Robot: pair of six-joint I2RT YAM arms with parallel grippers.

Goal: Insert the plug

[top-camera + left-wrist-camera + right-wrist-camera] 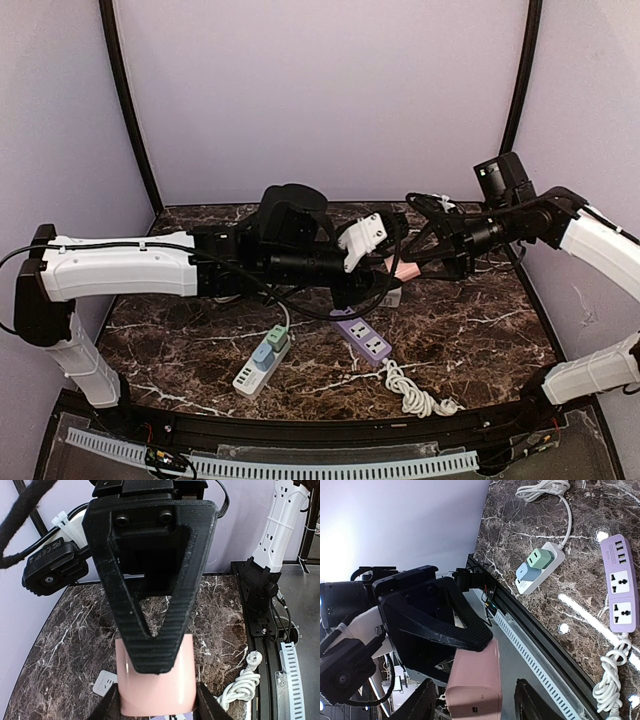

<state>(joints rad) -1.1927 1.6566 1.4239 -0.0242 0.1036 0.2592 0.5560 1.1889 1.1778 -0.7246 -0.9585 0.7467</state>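
Note:
The plug, a pink block, hangs in the air above the far end of the purple power strip. My left gripper is shut on it, with a finger pressing each side. My right gripper meets it from the opposite side. Its jaws straddle the plug, open, with a gap on both sides in the right wrist view. One of its black ribbed fingers lies across the plug's upper face in the left wrist view.
A white power strip carrying a green and a blue adapter lies at the front left of the marble table. The purple strip's white coiled cable rests near the front edge. Black cables trail under the left arm.

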